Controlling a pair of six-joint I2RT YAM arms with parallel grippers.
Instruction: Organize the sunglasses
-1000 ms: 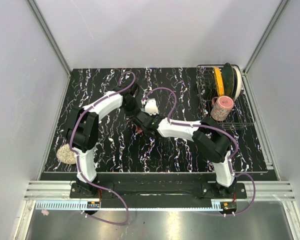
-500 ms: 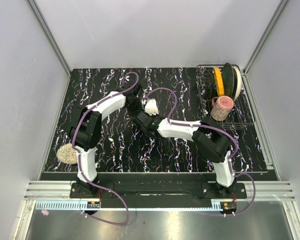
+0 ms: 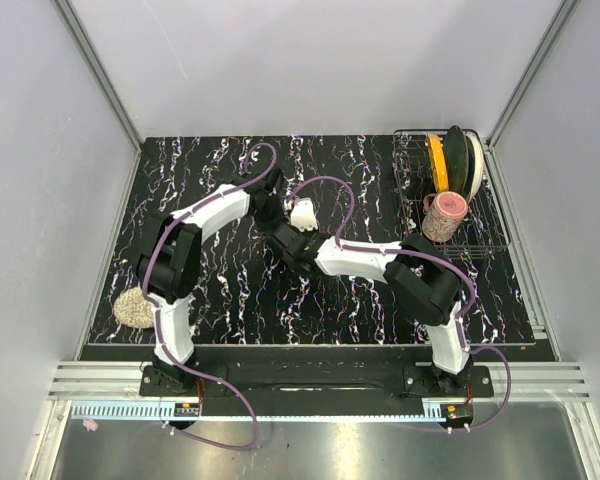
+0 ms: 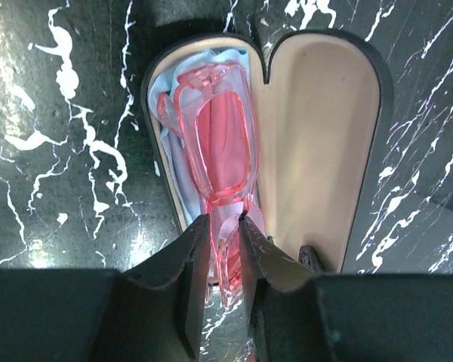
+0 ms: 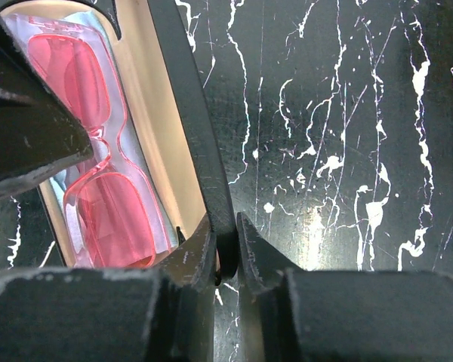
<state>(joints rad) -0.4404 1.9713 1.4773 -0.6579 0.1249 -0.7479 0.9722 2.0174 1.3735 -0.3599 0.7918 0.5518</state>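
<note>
Sunglasses point(image 4: 219, 143) lie folded in the left half of the open black case point(image 4: 317, 128), on top of the light blue cloth point(image 4: 183, 83) that lines that half. The case sits on the black marbled table point(image 4: 60, 151), under both my wrists near the middle. My left gripper point(image 4: 225, 241) is closed down to a narrow gap, with the near end of the pink frame caught between its fingers. My right gripper point(image 5: 225, 256) is pinched tight on the black edge of the case and appears to be steadying it. I judge the main part of the job to be done, since the glasses and cloth are both inside. What is left, as I see it, is to let go of the frame, draw my left fingers out of the case and fold the tan-lined lid over until it shuts. One frame end stands a little proud near my fingers, so it may need settling first. I can read no brand, label or writing on the glasses, the lining or the case.
</note>
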